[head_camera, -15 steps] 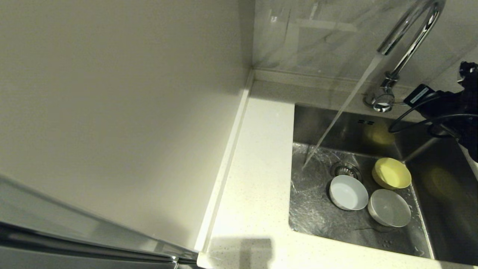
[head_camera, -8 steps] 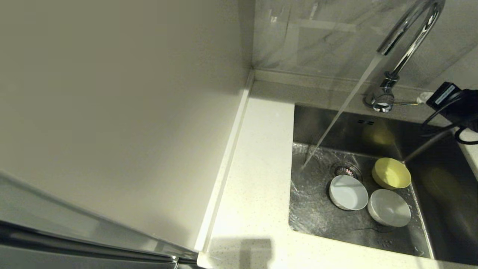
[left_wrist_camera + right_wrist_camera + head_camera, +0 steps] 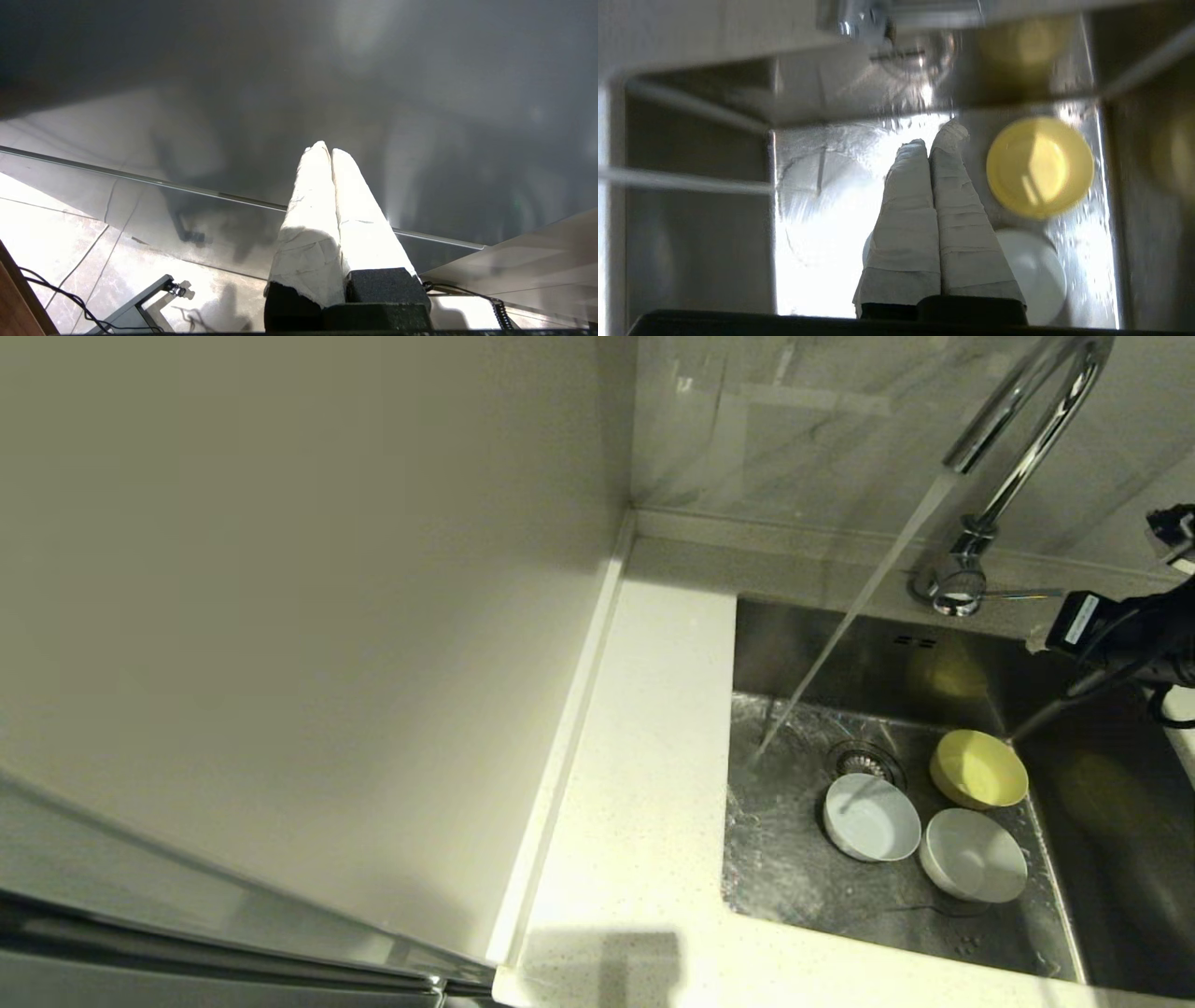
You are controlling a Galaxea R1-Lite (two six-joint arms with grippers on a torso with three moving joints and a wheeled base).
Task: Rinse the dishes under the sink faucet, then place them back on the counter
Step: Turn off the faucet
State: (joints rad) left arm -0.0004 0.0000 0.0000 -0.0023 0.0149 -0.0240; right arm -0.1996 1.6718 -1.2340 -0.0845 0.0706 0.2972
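Three dishes lie in the sink (image 3: 812, 887): a pale yellow bowl (image 3: 978, 769) and two white bowls (image 3: 871, 818) (image 3: 973, 855). Water runs from the chrome faucet (image 3: 1022, 443) in a slanted stream onto the sink floor left of the drain strainer (image 3: 865, 761). My right arm (image 3: 1125, 630) hangs over the sink's back right corner, just right of the faucet lever (image 3: 1022, 593). The right gripper (image 3: 933, 137) is shut and empty, pointing down into the sink beside the yellow bowl (image 3: 1038, 168). My left gripper (image 3: 329, 150) is shut, empty and parked away from the sink.
The cream counter (image 3: 644, 756) runs along the sink's left side and front, with a low raised strip against a beige wall panel (image 3: 280, 616). A marbled backsplash (image 3: 794, 439) stands behind the faucet. The left wrist view holds a metal panel and floor tiles.
My right arm has drawn back from the faucet lever, first to the right, then lower over the sink. The water keeps running and the bowls have stayed put.
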